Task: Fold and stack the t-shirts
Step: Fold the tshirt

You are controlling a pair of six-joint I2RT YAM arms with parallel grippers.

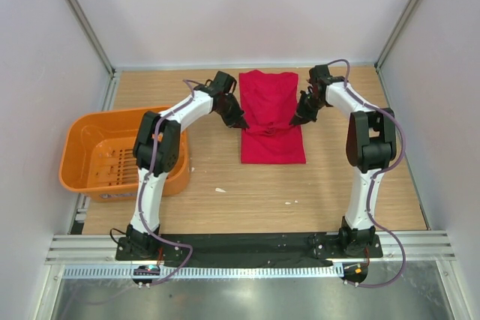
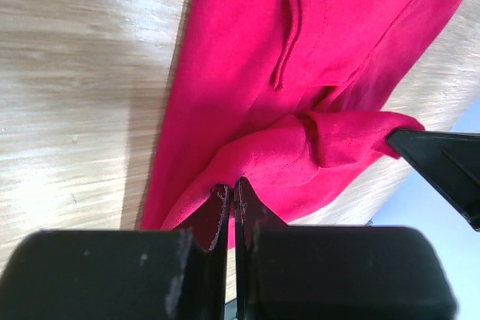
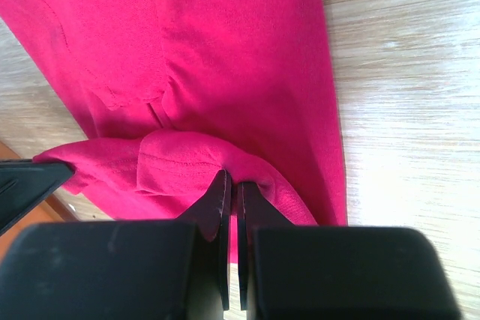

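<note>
The bright red cloth t-shirt [image 2: 300,50] runs off both wrist views' top edge; the left arm [image 1: 148,192] hides part of the orange slotted plastic basket [image 1: 84,148]; specks [image 1: 220,189] on the counter [image 1: 337,185] are too small to name.

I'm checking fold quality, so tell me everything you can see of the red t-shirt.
The t-shirt is plain bright red, soft cloth, no print visible. It lies on the wooden table between the arms, folded into a long narrow strip. A raised fold crosses its middle, pinched at each edge: the left gripper and right gripper are both shut on it.
</note>
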